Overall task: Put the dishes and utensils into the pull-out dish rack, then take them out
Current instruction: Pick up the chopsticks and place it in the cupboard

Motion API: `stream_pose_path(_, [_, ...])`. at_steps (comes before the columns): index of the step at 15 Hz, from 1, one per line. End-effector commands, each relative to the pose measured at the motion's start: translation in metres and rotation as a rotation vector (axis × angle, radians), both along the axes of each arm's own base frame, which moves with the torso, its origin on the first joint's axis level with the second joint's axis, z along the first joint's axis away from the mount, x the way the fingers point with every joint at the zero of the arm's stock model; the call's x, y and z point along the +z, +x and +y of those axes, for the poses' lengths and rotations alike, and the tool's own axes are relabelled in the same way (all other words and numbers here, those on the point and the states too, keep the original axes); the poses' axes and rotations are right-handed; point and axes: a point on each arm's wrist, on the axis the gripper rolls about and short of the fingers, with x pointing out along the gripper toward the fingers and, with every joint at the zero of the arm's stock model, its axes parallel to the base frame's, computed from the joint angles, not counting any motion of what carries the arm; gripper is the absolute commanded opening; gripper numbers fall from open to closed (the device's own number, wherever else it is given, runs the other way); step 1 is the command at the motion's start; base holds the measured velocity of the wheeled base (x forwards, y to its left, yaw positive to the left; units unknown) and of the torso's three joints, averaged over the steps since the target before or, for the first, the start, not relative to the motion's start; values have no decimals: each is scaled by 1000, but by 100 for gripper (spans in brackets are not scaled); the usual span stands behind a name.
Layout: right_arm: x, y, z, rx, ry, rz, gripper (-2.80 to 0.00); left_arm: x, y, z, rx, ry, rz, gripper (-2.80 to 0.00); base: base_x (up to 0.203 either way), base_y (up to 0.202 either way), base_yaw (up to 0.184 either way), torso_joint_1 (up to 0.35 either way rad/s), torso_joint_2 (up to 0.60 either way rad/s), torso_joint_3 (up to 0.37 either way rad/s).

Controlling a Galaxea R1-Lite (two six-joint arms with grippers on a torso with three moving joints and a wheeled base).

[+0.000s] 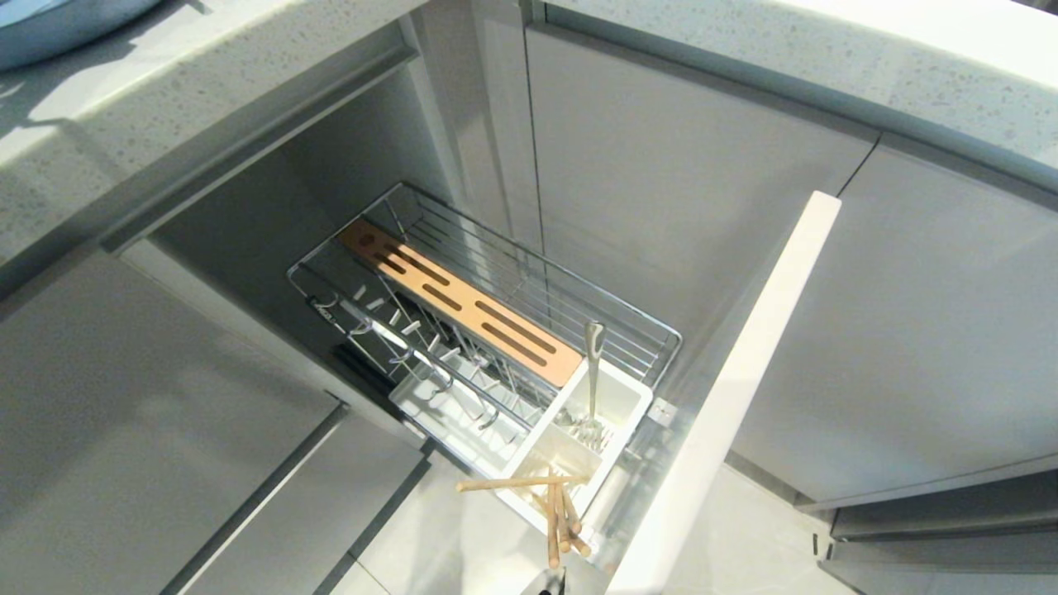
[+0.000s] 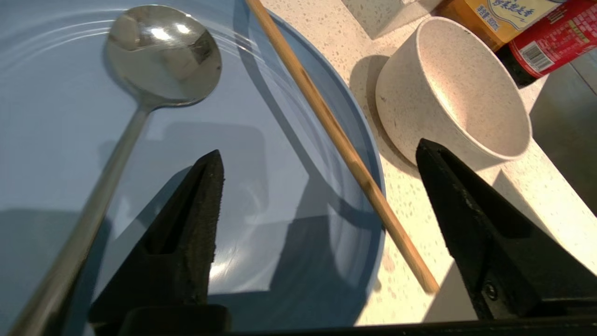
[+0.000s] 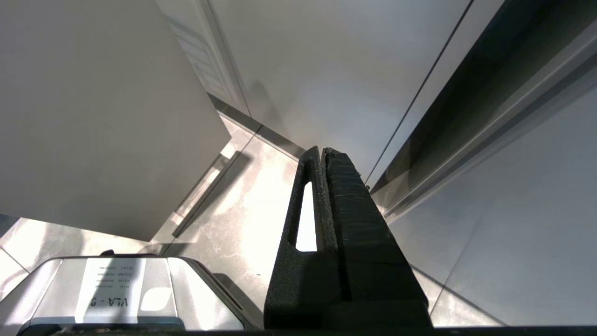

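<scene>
My left gripper (image 2: 317, 148) is open, with nothing between its black fingers (image 2: 196, 224), low over the counter. Under it lies the light-blue plate (image 2: 261, 196), which also shows as the plate (image 1: 50, 25) in the head view's far left corner. A silver spoon (image 2: 158, 51) rests on the plate. One wooden chopstick (image 2: 345, 144) lies across the plate's rim onto the counter, between the fingers. The cream bowl (image 2: 457, 88) stands beside the plate. The pull-out dish rack (image 1: 529, 273) stands pulled out. My right gripper (image 3: 322, 154) is shut and empty, parked over the floor.
The rack's white caddy (image 1: 616, 405) holds a silver fork-like utensil (image 1: 593, 364) and several wooden sticks (image 1: 555, 512). The rack's pale front panel (image 1: 727, 397) juts out on the right. Two bottles (image 2: 536, 32) stand behind the bowl. The robot's base (image 3: 116, 289) sits below the right arm.
</scene>
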Motion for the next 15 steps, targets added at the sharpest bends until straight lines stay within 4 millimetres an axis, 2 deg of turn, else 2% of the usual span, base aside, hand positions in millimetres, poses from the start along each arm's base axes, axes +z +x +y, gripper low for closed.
stream_pose_path(1, [0, 0, 0, 0, 0, 1, -280, -6, 15, -4, -3, 3, 24, 0, 0, 0, 0, 0, 0, 0])
stream_pose_path(4, [0, 0, 0, 1, 0, 1, -280, -6, 25, -10, -23, -3, 0, 0, 0, 0, 0, 0, 0, 0])
stream_pose_path(13, [0, 0, 0, 0, 0, 0, -280, -5, 28, -16, -40, 5, -13, 0, 0, 0, 0, 0, 0, 0])
stream_pose_path(14, [0, 0, 0, 0, 0, 1, -280, -5, 28, -16, -40, 5, -13, -280, 0, 0, 0, 0, 0, 0])
stream_pose_path(15, [0, 0, 0, 0, 0, 1, -280, -5, 28, -16, -40, 7, -13, -280, 0, 0, 0, 0, 0, 0])
